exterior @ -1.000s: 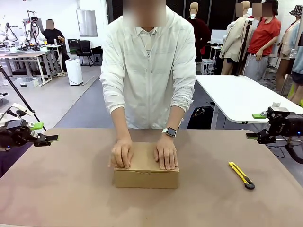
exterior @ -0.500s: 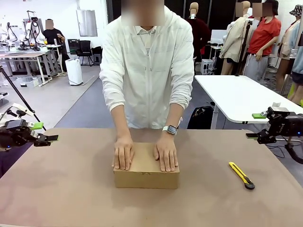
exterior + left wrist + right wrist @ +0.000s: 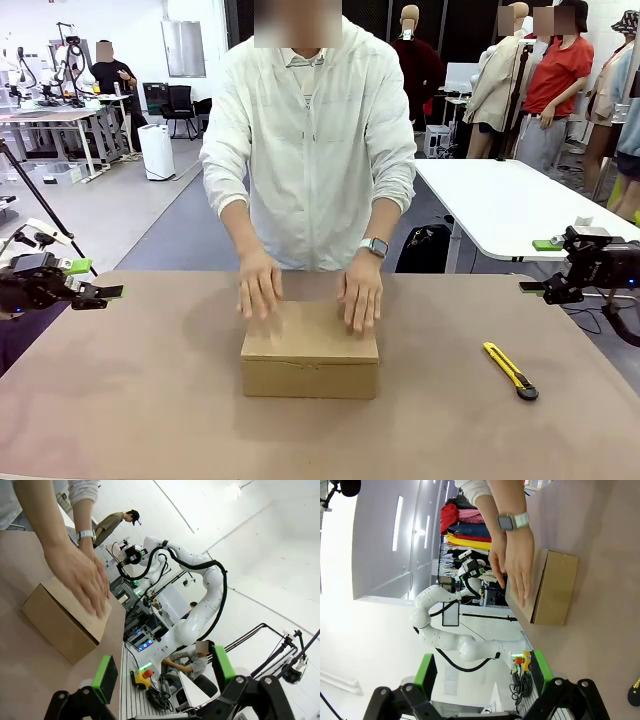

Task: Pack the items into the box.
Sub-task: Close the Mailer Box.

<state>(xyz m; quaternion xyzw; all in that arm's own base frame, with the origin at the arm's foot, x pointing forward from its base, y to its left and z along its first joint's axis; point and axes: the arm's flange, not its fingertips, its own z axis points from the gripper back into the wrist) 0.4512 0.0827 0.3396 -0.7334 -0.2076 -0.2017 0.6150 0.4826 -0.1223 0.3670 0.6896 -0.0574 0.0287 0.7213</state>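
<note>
Plain brown box (image 3: 309, 365), closed, no readable print

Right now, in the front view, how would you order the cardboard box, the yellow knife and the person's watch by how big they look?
1. cardboard box, clearly largest.
2. yellow knife.
3. watch, smallest; it sits slightly farther from the camera, though that hardly changes the order.

Robotics lab: robot arms (image 3: 195, 580), worktables (image 3: 500, 205) behind
</note>
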